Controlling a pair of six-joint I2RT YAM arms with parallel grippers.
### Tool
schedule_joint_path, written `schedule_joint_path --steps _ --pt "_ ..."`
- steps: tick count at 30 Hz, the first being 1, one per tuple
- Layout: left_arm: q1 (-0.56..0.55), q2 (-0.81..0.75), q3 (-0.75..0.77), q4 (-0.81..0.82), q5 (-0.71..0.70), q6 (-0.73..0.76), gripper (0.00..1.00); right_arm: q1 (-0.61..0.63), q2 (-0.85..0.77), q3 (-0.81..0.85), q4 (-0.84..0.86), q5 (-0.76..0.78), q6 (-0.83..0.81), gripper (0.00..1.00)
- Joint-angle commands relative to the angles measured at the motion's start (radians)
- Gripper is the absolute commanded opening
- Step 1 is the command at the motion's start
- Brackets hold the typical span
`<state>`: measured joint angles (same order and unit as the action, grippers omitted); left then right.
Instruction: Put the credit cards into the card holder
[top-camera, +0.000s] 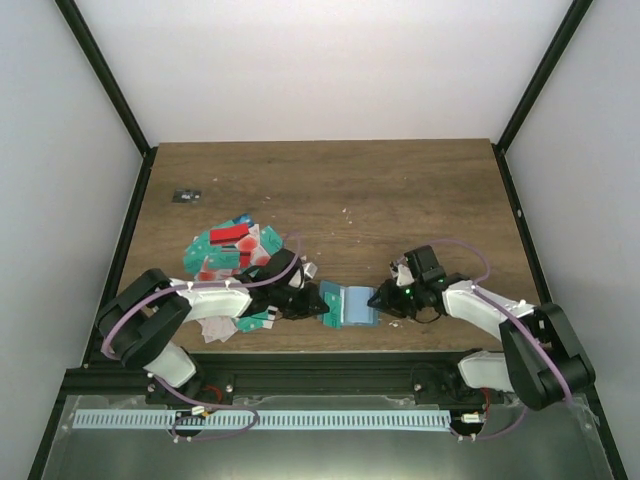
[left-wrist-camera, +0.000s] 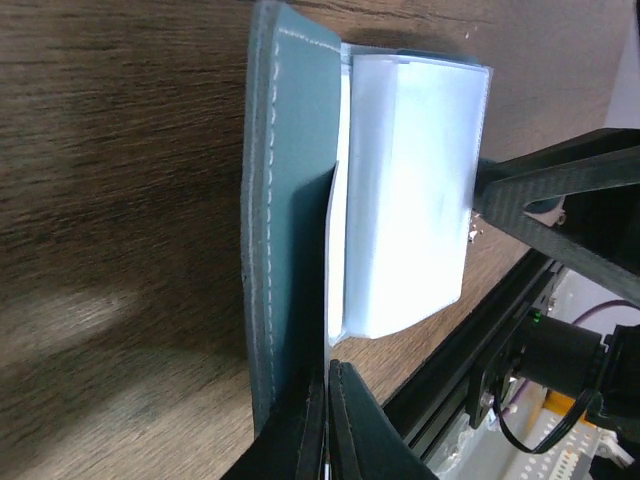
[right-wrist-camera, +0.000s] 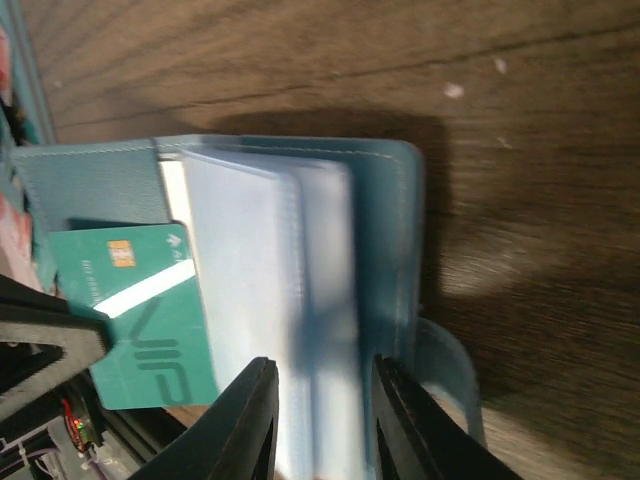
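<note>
The card holder (top-camera: 357, 305) lies open near the table's front edge, its teal cover (left-wrist-camera: 290, 200) and clear inner sleeves (right-wrist-camera: 250, 260) showing. My left gripper (top-camera: 312, 300) is shut on a teal credit card (right-wrist-camera: 140, 320). That card stands edge-on between the jaws in the left wrist view (left-wrist-camera: 334, 300) and reaches in at the holder's left side. My right gripper (right-wrist-camera: 322, 420) is at the holder's right end, open, with its jaws on either side of the sleeves and cover. The other credit cards (top-camera: 230, 250) lie in a loose red, teal and white heap behind my left arm.
A small dark object (top-camera: 186, 195) lies at the far left of the table. The black frame rail (top-camera: 320, 375) runs just in front of the holder. The holder's closing tab (right-wrist-camera: 450, 370) sticks out to the right of my right gripper.
</note>
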<state>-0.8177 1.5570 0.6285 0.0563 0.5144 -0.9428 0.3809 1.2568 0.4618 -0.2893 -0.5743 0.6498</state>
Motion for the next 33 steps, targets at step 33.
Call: schedule_joint_path --steps 33 --pt "0.098 0.107 0.07 0.052 0.159 0.173 0.04 -0.004 0.118 -0.001 0.015 0.087 -0.03 0.26"
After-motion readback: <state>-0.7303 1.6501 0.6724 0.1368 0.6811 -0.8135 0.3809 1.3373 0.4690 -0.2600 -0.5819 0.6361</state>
